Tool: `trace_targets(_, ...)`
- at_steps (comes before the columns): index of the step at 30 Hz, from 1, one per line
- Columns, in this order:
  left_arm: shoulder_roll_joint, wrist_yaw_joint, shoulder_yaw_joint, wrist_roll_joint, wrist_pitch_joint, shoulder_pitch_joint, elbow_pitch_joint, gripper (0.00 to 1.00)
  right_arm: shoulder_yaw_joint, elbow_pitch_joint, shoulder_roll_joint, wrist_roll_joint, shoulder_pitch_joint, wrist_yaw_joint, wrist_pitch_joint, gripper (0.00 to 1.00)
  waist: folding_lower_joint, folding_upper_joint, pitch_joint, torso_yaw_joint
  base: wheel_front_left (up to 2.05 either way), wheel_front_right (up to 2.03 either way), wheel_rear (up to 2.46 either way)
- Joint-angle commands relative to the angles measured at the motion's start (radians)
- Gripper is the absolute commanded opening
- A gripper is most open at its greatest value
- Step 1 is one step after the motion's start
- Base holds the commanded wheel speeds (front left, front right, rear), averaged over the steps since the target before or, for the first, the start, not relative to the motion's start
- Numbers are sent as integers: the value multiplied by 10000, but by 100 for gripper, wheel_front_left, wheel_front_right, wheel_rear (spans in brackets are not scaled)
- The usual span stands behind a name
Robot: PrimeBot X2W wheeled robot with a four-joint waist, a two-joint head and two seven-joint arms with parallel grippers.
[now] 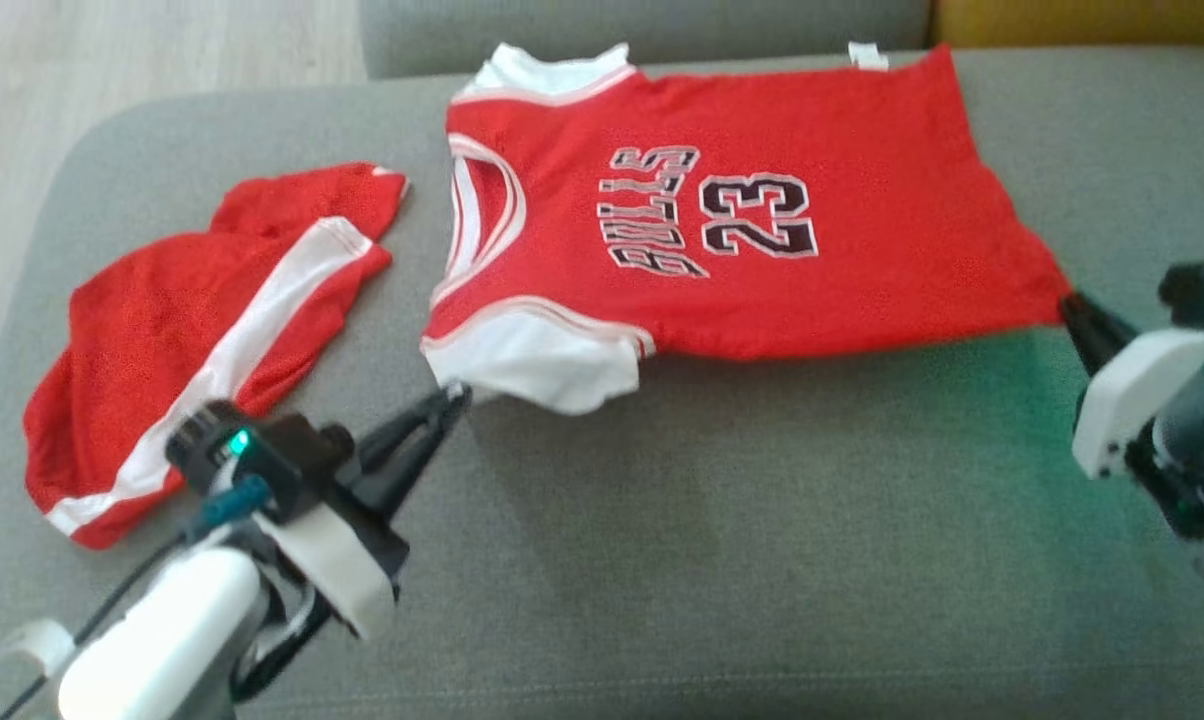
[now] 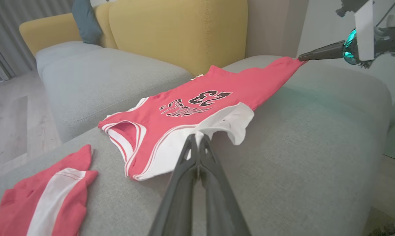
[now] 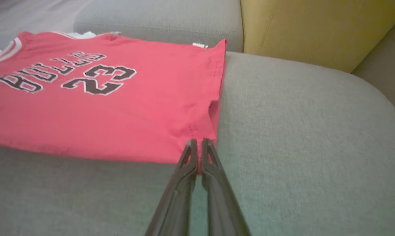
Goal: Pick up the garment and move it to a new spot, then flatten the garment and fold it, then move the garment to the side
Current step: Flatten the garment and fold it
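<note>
the red jersey (image 1: pixel 722 240) lies face up with its near side held up off the grey cushion (image 1: pixel 762 560), toward its 12 o'clock edge, with the neck hole at 9 o'clock and the hem at 3 o'clock. its near edge is drawn taut between two pinches, which seems to be the point of the hold: tension along one side to smooth the cloth before any fold. the left gripper (image 1: pixel 454 398), at the jersey's 7 o'clock, is clamped on the white sleeve trim. the right gripper (image 1: pixel 1072 308), at 4 o'clock, is clamped on the hem corner, with red cloth showing between its fingers. red shorts (image 1: pixel 202 340) lie crumpled at the jersey's 9 o'clock, apart from it, likely left out of the way. a yellow backrest (image 3: pixel 315 26) rises beyond 12 o'clock
</note>
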Motion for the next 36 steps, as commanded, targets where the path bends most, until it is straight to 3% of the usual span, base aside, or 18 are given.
trace_targets(1,462,16,293,-104,-51,-311,-355,0,156,-322,-391,121,94,65,92,0,1,-1,-191,28,0,0,0)
trace_targets(14,1566,16,-1484,-1298,723,521,-1425,0,860,-1299,-1375,1571,1547,65,2271,0,1,-1,-967,-110,0,0,0)
trace_targets(23,2265,141,-1510,-1787,1177,901,-2299,0,359,-2632,-1955,2497,2283,65,4275,0,1,-1,-923,-286,0,0,0)
trace_targets(36,1908,344,-882,-1601,1113,-491,-2078,0,-1290,-3309,-1214,1558,1719,65,4882,0,1,-1,66,-276,0,0,0)
